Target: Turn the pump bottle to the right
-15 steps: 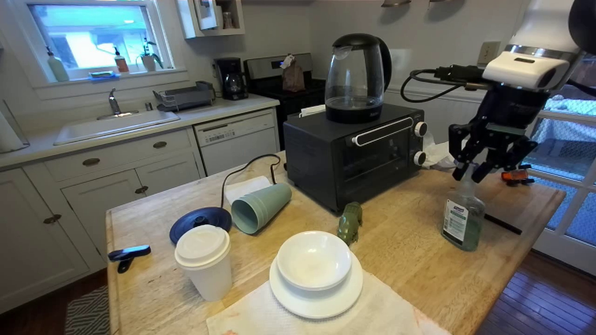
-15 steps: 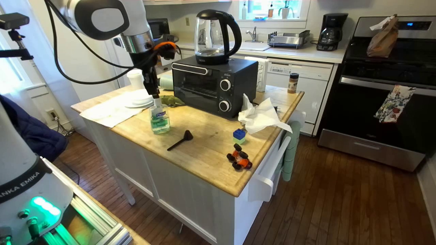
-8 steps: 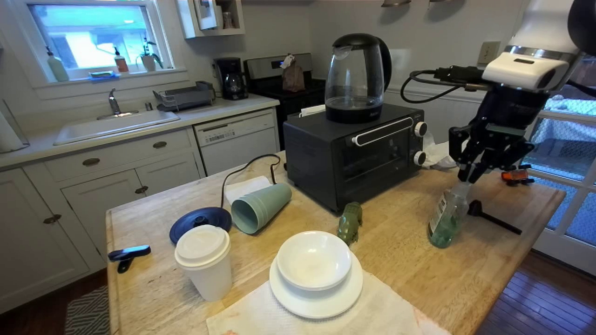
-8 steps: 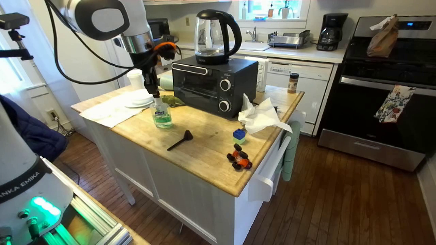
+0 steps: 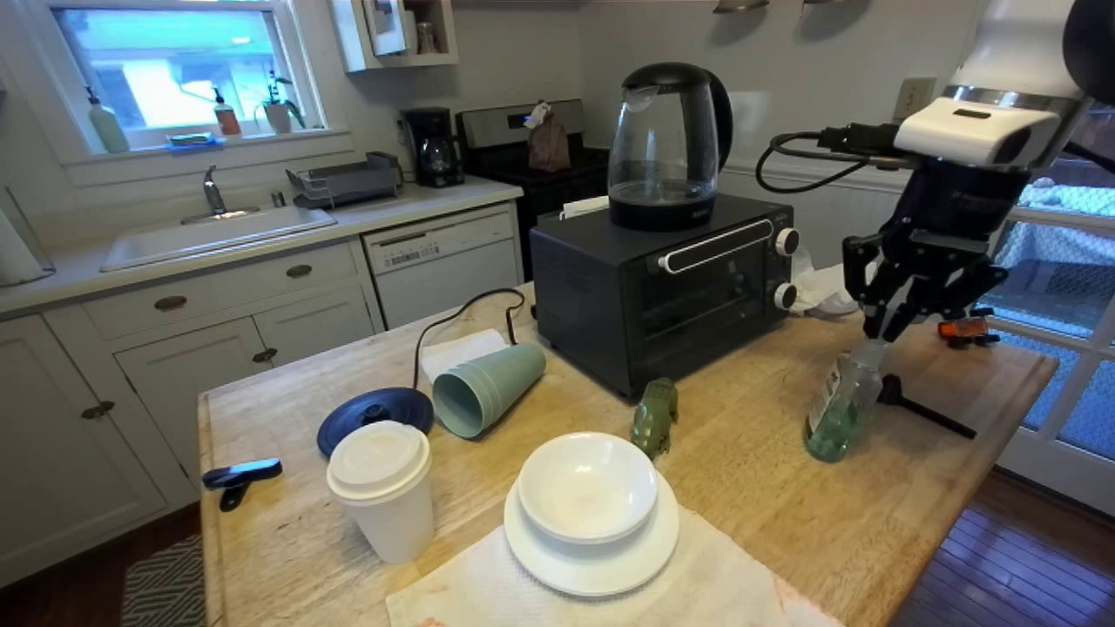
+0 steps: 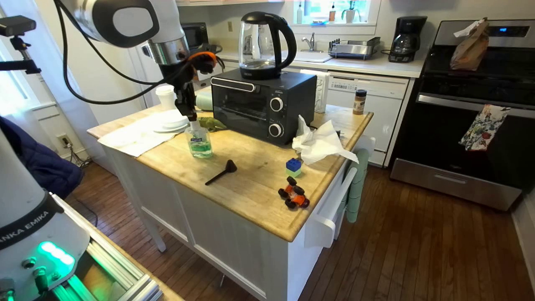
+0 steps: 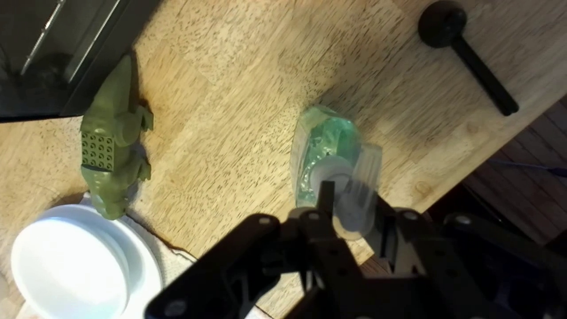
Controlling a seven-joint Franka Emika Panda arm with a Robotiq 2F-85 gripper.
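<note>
green pump bottle: at the wooden surface, near its edge, under the tool; black utensil near it, not touching.
label: broad-on a second ago in an exterior view; now foreshortened, facing more to picture left, slim side showing. most of that swing was made by half a second ago; since then only a slight drift, bottle and tool together.
tool: clamped on the pump head, judging by pads set close along both its sides in the wrist view; they stand nearer each other than a second ago.
turn: probably well along, maybe close to done. letting go would best wait until the bottle sits square. which way counts as right depends on whose viewpoint, not settled here.
base: flat on the surface or a touch raised, cannot tell. bottle leans in both exterior views, though some may be lens slant.
pad at picture right, wrist view: dark, blurred; how hard it presses, unreadable.
lettering: mostly too small to make out.
arm: cut off at the top in both exterior views.
toaster oven: only a corner in the wrist view.
</note>
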